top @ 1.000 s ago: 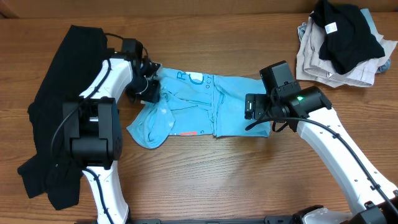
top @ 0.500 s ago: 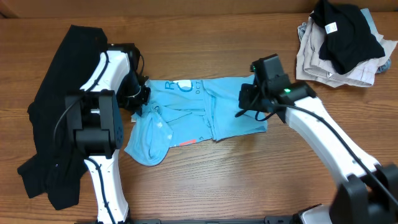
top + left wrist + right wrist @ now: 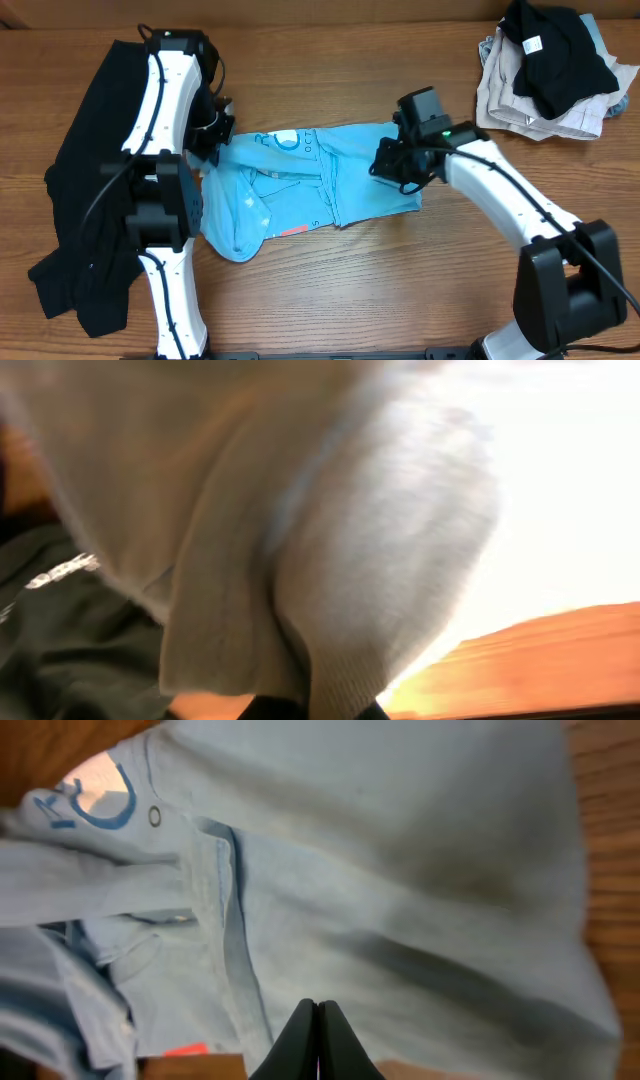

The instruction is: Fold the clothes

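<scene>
Hovering empty over the light blue T-shirt (image 3: 300, 185), which lies rumpled between both tools with a sleeve bunched at its near-left end, with right gripper (image 3: 317, 1020) fingers pressed together. Left gripper is clamped at the shirt's far-left corner, with cloth smothering that wrist view. Worth watching for an uneven pull: losing that corner means a skewed, bunched fold, or a snag on the black garment (image 3: 80, 200) just left, though nowhere near the pile of other garments (image 3: 550, 70) far right.
</scene>
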